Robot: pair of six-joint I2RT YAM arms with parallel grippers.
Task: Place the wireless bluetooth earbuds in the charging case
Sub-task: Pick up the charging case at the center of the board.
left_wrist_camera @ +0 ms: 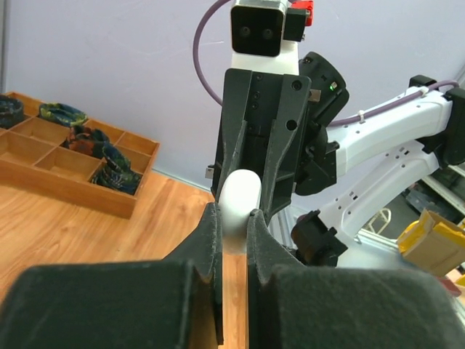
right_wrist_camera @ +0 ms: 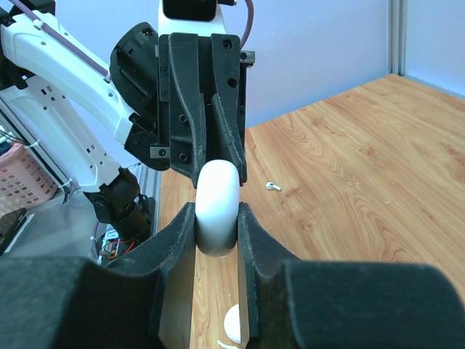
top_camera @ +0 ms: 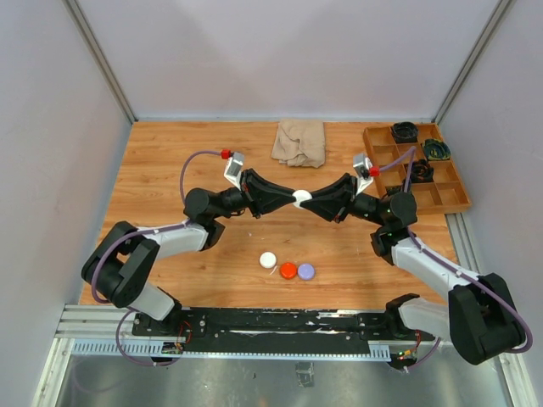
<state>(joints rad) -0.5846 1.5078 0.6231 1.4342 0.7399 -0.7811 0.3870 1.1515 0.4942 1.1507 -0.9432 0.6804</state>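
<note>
Pale walls close in the wooden table (top_camera: 170,170) on three sides, and from the overhead camera I see both of my arms reaching inward until they meet nose to nose above the middle of it. Between them is the charging case (top_camera: 302,199), a smooth white rounded shell held up off the wood.

My left hand (top_camera: 293,198) is clamped on one end of it. On the left wrist camera the two dark fingers (left_wrist_camera: 211,240) press against the case's lower part, with the rest of the shell standing up beyond them. My right hand (top_camera: 312,200) is clamped on the other end, and on the right wrist camera its fingers (right_wrist_camera: 182,233) squeeze the case from both sides. So both hands grip the same case at once, facing each other.

One white earbud (right_wrist_camera: 272,186) lies on the table, apart from the case. I can pick it out only on the right wrist camera, as a tiny stemmed shape on the bare wood beyond the hands.

Nearer the arm bases sit three round pucks close together: a white puck (top_camera: 268,260), then a red puck (top_camera: 288,270) and a purple puck (top_camera: 306,271), those two touching. A crumpled beige cloth (top_camera: 299,142) lies at the far edge. A wooden tray (top_camera: 382,158) in the far right corner holds dark bundles in some of its compartments.
</note>
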